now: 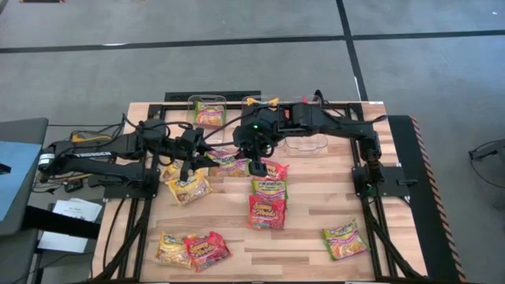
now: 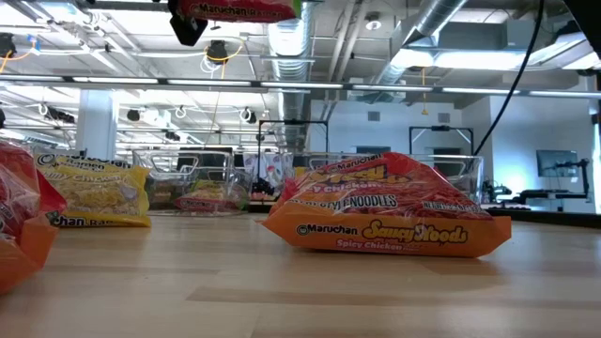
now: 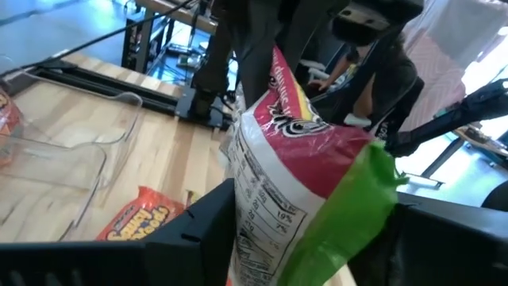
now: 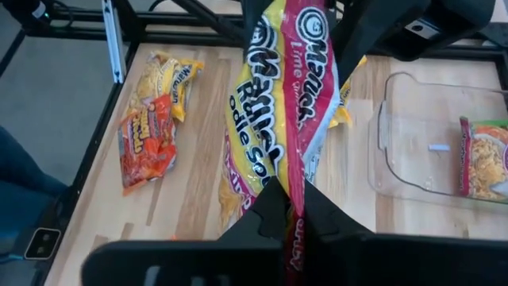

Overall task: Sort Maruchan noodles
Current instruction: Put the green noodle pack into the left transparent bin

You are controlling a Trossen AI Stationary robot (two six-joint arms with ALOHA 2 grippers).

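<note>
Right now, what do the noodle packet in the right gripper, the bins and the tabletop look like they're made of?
Noodle packet: thin glossy plastic film, apparently; it crinkles and shines in the shut right gripper.
Bins: clear rigid plastic; the wood shows through the walls.
Tabletop: pale wooden planks with visible seams, likely a matte finish.

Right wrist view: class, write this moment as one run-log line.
right gripper shut on glossy pink-and-yellow plastic noodle packet | left gripper at pink-white-green packet | clear plastic bin holds green-edged packet
</note>
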